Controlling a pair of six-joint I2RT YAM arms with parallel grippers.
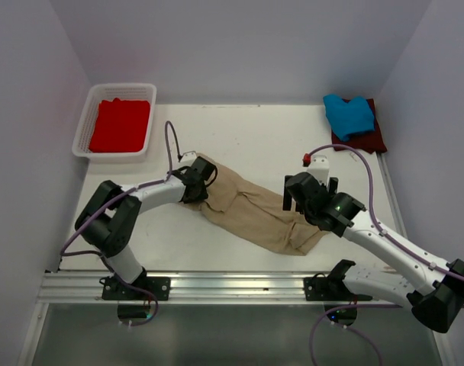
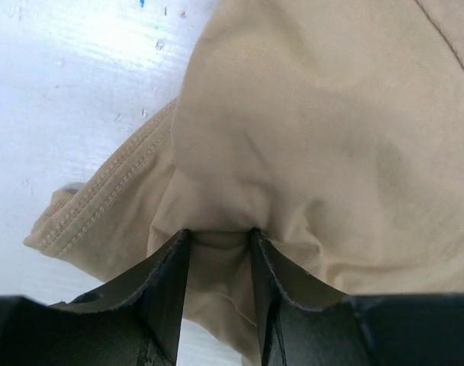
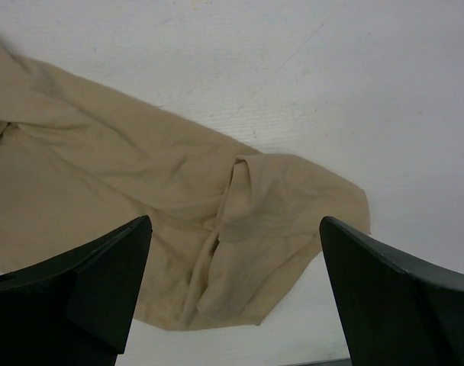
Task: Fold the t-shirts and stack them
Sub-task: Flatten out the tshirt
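A first shirt slants across the bench's middle. A basket in the far left corner holds a second shirt; in the far right corner a third shirt lies on a fourth shirt.

Robot lab bench, white table, plain walls, aluminium rail

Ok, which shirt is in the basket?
The red shirt, in the white basket far left. The blue shirt lies on the maroon shirt far right; the tan shirt lies mid-table.
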